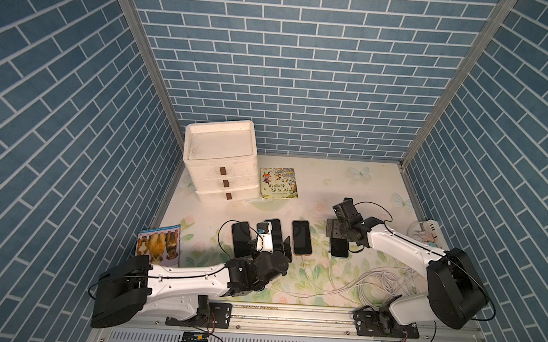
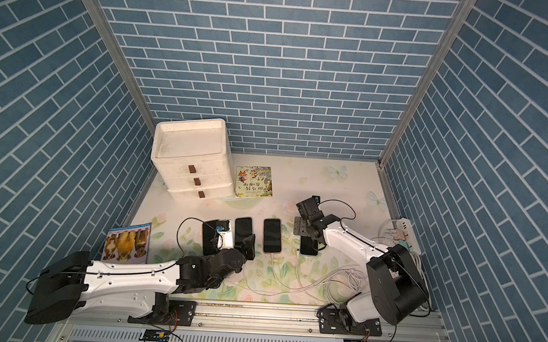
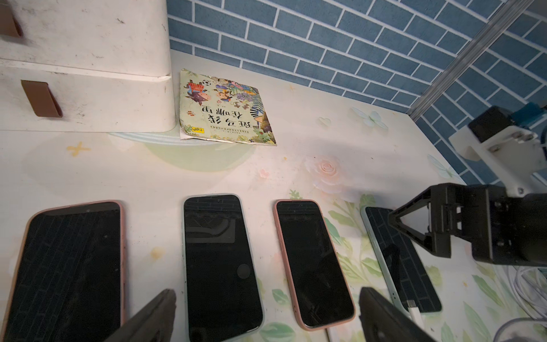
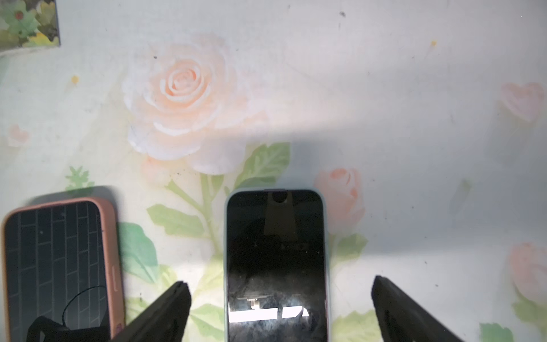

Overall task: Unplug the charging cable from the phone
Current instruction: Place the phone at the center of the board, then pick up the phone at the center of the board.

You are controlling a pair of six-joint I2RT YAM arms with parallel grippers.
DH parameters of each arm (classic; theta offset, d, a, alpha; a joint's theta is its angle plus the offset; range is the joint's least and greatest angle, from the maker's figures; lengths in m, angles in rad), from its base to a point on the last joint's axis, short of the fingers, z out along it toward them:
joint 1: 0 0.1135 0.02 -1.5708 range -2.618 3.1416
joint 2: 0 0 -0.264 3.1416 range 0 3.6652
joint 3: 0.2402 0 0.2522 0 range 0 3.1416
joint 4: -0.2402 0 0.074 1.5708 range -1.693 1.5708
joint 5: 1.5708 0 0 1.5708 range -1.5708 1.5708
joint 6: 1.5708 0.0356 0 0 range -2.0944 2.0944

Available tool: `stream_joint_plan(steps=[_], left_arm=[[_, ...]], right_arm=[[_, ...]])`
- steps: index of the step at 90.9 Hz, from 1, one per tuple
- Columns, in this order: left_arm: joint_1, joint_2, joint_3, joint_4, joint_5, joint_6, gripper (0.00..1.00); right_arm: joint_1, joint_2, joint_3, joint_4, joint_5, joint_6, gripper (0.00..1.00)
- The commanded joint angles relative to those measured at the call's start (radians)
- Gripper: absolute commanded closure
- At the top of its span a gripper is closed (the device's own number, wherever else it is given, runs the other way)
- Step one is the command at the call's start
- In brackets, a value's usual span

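Black and spread wide, the right gripper (image 4: 279, 282) hangs released above the pale-cased phone (image 4: 276, 251). One finger stands off each long edge of the phone, neither touches it, and nothing is in its grasp. In both top views this gripper sits right of centre in the lower half of the frame and covers the far end of that phone. The phone lies flat, screen up, last on the right in a row of four. A white charging cable (image 3: 413, 312) lies unplugged at the left corner of the phone's near end. It runs toward the bottom of the frame, into a loose cable bundle (image 1: 386, 279) at lower right.

The left gripper (image 3: 266, 293) is likewise open and empty, poised over the near ends of the phones left of centre.

Just left of the pale-cased phone lies a pink-cased phone (image 1: 302, 237) with a second white cable (image 1: 304, 268) plugged into its near end. Further left are a dark phone (image 1: 276, 227), partly under the left arm's wrist, and the leftmost phone (image 1: 240, 241).

All rest on a floral table cover (image 1: 313, 197). A white drawer unit (image 1: 217, 162) stands at the cover's upper left, with a picture book (image 1: 278, 182) just beside it. An animal picture book (image 1: 159, 244) lies at the left edge, and a power strip (image 1: 425, 233) at the right edge.
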Motion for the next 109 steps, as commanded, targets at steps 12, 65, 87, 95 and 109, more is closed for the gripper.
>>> stream_joint_plan(steps=[12,65,87,95,109], left_arm=[[0.008,-0.016,-0.004,-0.038,-0.016,-0.028,0.0],[0.033,-0.016,-0.044,-0.052,0.019,-0.074,0.03],[0.033,-0.023,-0.061,-0.03,0.026,-0.076,0.03],[0.033,-0.027,-0.066,-0.026,0.023,-0.078,0.03],[0.033,-0.02,-0.071,-0.019,0.024,-0.078,0.03]], right_arm=[[-0.02,0.056,0.152,-0.168,-0.123,-0.002,0.03],[0.245,0.279,0.299,-0.14,-0.262,0.027,0.06],[0.285,0.343,0.316,-0.132,-0.232,0.066,0.01],[0.293,0.37,0.327,-0.151,-0.214,0.083,0.02],[0.295,0.392,0.326,-0.149,-0.204,0.095,0.02]])
